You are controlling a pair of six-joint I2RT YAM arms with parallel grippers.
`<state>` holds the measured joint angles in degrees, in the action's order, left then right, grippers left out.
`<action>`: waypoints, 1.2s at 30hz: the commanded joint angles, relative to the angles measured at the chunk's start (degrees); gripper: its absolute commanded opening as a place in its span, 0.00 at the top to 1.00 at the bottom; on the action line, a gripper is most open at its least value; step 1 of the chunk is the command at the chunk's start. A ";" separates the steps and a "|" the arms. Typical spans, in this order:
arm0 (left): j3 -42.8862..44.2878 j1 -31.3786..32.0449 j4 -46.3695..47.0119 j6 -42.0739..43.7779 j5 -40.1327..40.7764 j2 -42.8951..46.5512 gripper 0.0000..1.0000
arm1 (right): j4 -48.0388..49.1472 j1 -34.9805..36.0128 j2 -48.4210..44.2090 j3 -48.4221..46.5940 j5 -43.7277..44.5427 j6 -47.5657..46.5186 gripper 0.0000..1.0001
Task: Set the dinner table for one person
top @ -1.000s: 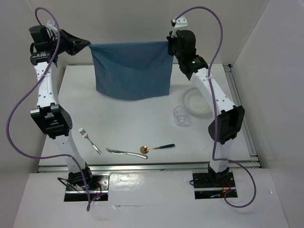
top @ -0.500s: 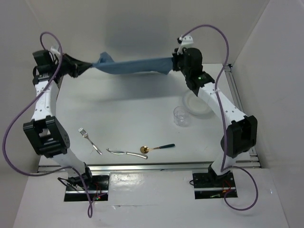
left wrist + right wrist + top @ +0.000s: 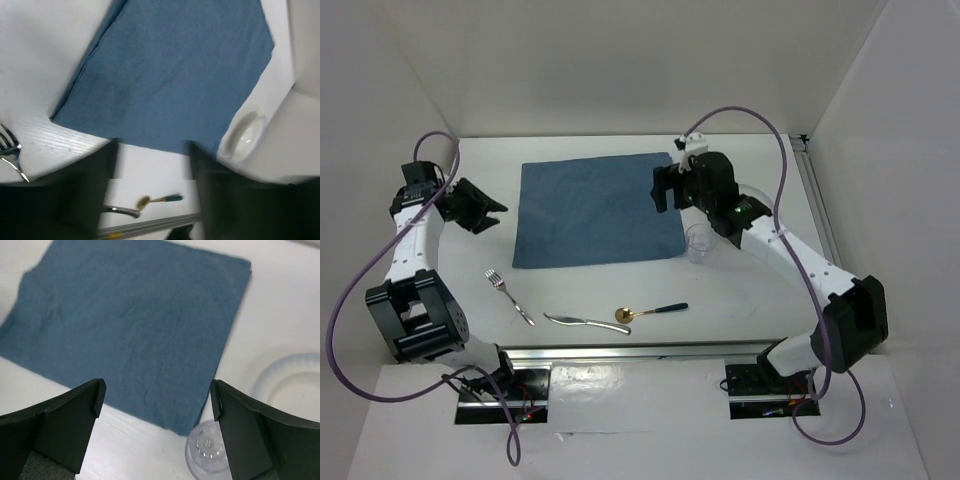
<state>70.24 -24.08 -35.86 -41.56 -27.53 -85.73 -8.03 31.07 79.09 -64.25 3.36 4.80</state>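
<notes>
Top external: left pincer (image 3: 490, 213) and right pincer (image 3: 665, 190) gape empty by the limp placemat (image 3: 595, 210); glass (image 3: 699, 244), probably slippery, needs rim grip.

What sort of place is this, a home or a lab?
Likely a lab test cell: plain white panel walls enclose the large flat white tabletop, with the white left arm and right arm bolted at its near edge.
</notes>
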 commanded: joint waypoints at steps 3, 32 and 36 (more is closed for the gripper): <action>7.62 7.61 -0.69 9.03 4.24 -4.51 0.91 | -7.60 -0.31 10.01 -15.62 -5.98 3.63 0.20; 11.33 19.86 1.67 8.16 13.20 -33.89 1.00 | -6.56 -3.03 33.59 -4.93 -5.29 19.72 1.00; 8.96 20.38 2.28 7.11 13.82 -32.75 1.00 | -5.94 -3.03 30.86 -0.54 -4.67 20.87 1.00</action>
<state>82.48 -4.51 -31.86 -34.85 -16.82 -117.93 -10.39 28.47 111.09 -68.53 -4.38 24.86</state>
